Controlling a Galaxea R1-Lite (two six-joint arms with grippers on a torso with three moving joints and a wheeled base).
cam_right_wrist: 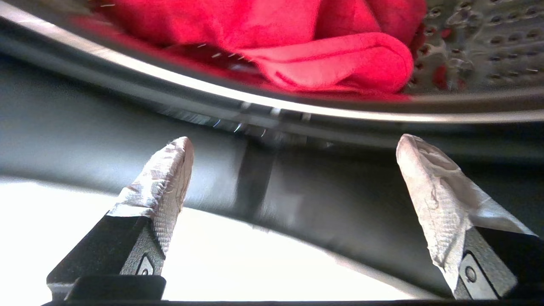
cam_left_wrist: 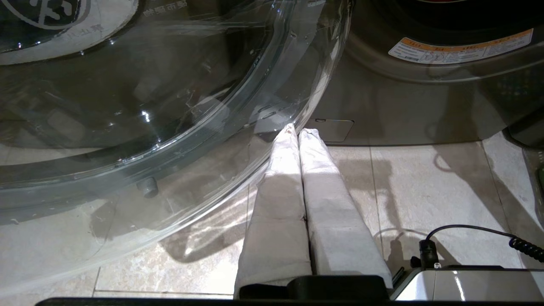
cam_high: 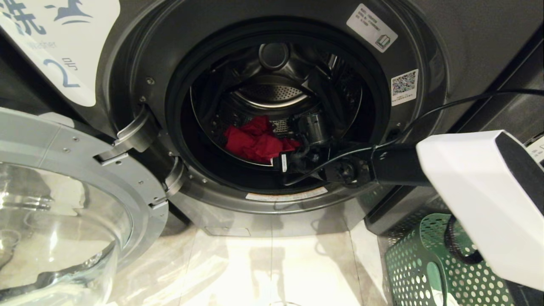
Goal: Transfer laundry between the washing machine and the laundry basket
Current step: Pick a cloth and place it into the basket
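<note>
At the drum's mouth: the right pincer (cam_right_wrist: pixel 293 170) hangs just short of the chrome lip, its taped fingers (cam_right_wrist: pixel 163 187) spread wide and holding nothing.
Washing machine (cam_high: pixel 425 38): the unit marked 2, its glass door (cam_high: pixel 63 221) swung out at 8 o'clock; the dark rubber gasket (cam_right_wrist: pixel 127 140) lies between the pincer and the laundry.
Risk, gasket: the wide-set fingertips look likely to catch or drag on the gasket or the steel lip if the reach goes in low.
Risk, cable: a black cable (cam_high: pixel 446 106) trails along the right arm across the opening at 4 o'clock, and could snag on the rim, I judge.
Laundry basket (cam_high: pixel 408 263): green, on the floor at 5 o'clock, well apart from the drum; a loosely held garment might drop on the way.
Right arm (cam_high: pixel 476 191): comes in from 4 o'clock, wrist inside the opening.
Red garment (cam_high: pixel 257 140): crumpled on the drum floor, just past the lip; a shallow pinch may lift only a fold.
Left pincer (cam_left_wrist: pixel 297 131): clamped together, empty, parked low over the floor tiles beside the door.
</note>
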